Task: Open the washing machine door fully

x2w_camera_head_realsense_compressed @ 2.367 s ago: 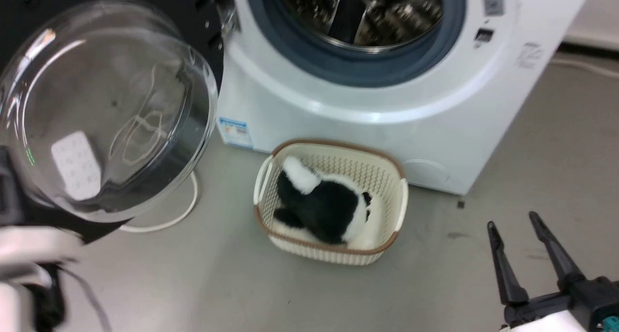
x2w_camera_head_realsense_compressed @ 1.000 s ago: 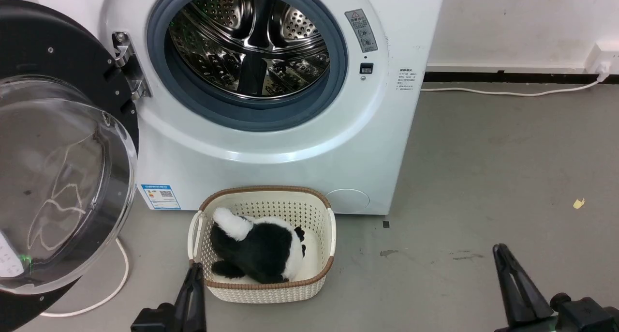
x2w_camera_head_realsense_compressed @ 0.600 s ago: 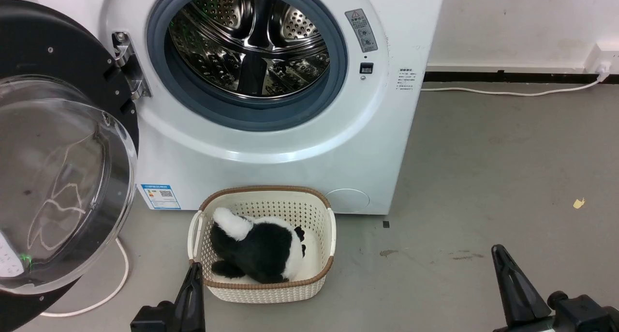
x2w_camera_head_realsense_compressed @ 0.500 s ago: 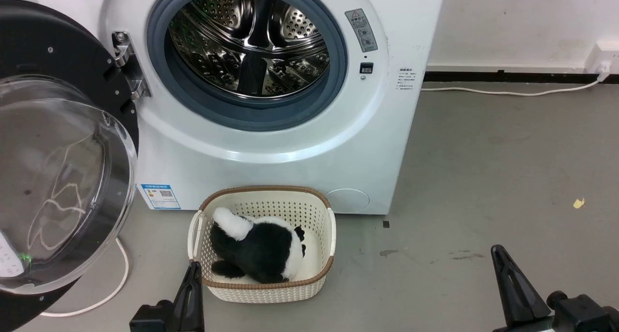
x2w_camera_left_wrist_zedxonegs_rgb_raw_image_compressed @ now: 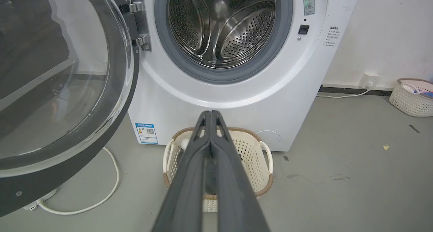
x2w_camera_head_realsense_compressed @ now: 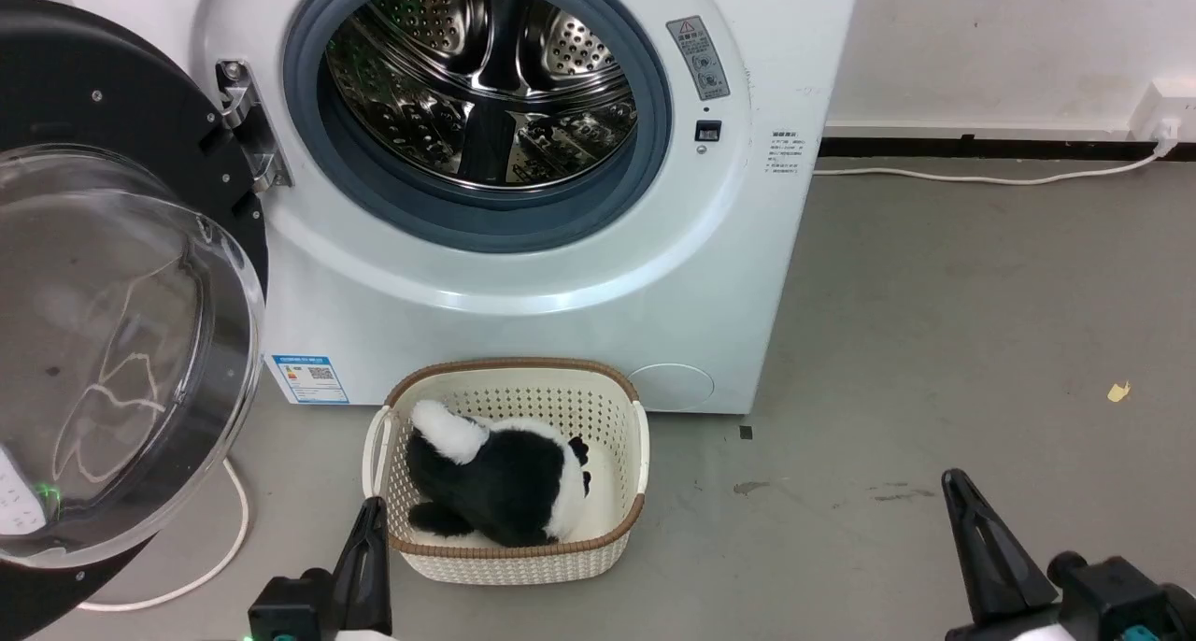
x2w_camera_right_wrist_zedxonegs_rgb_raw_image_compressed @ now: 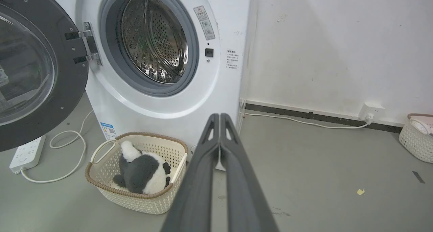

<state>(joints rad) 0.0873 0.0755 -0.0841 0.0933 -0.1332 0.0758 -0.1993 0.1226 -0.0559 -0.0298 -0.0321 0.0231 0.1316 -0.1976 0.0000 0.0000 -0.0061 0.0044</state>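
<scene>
Door [x2w_camera_head_realsense_compressed: 121,342] hangs wide open at the left of the washer [x2w_camera_head_realsense_compressed: 523,286], held by a hinge [x2w_camera_head_realsense_compressed: 248,127]. Its black rim and big glass bowl face out to the room. The drum [x2w_camera_head_realsense_compressed: 486,80] is in plain sight, shiny and full of little holes, with a grey ring round it.

My left gripper [x2w_camera_head_realsense_compressed: 374,512] is low and near, with its fingers pressed tight together and nothing between them. It touches nothing. My right gripper [x2w_camera_head_realsense_compressed: 958,491] is low at the right, over bare floor, and it is clenched too, with nothing in it.

A basket [x2w_camera_head_realsense_compressed: 523,566] sits on the floor right in front of the washer, just past my left gripper. A black and white toy [x2w_camera_head_realsense_compressed: 505,482] lies in it. A white cord [x2w_camera_head_realsense_compressed: 245,519] curls on the floor under the door. It runs to a plug strip [x2w_camera_right_wrist_zedxonegs_rgb_raw_image_compressed: 27,152]. Far at the right another basket [x2w_camera_right_wrist_zedxonegs_rgb_raw_image_compressed: 416,140] stands by the wall.
</scene>
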